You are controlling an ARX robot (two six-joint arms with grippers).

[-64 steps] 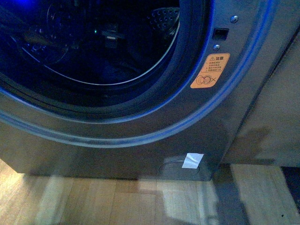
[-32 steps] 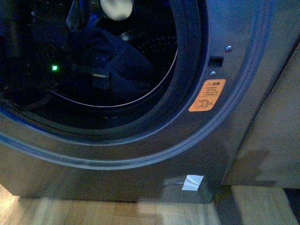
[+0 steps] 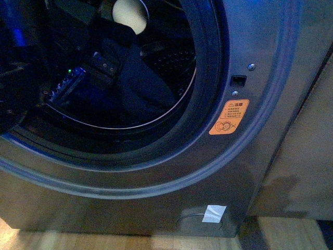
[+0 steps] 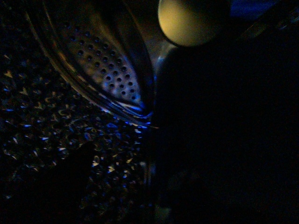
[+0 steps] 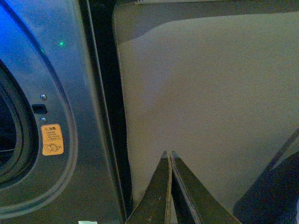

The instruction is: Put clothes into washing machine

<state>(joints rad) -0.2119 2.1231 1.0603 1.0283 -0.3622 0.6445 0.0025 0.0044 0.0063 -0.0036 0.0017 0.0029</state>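
Observation:
The washing machine [image 3: 250, 36] is grey with a big round port, a dark rubber rim [image 3: 205, 78] and an orange sticker [image 3: 229, 117]. My left gripper [image 3: 117, 52] reaches inside the drum, shut on the dark navy clothes [image 3: 143, 86], which hang from it behind the drum's lower edge. The left wrist view is very dark: the clothes [image 4: 224, 116] are a black mass beside the perforated drum wall [image 4: 107, 70], and the fingers are hidden. My right gripper [image 5: 169, 156] is shut on nothing, outside the machine [image 5: 70, 70], in front of a beige panel.
A pale round object [image 3: 130, 14] sits high inside the drum beyond the clothes. A beige cabinet panel [image 3: 307, 156] stands against the machine's right side. Wooden floor [image 3: 281, 234] shows below. A white tag [image 3: 214, 212] is stuck low on the machine's front.
The left arm has pushed further into the drum, bringing the clothes into sight, and then lifted slightly. The front view has shifted closer and upward, with less floor showing.

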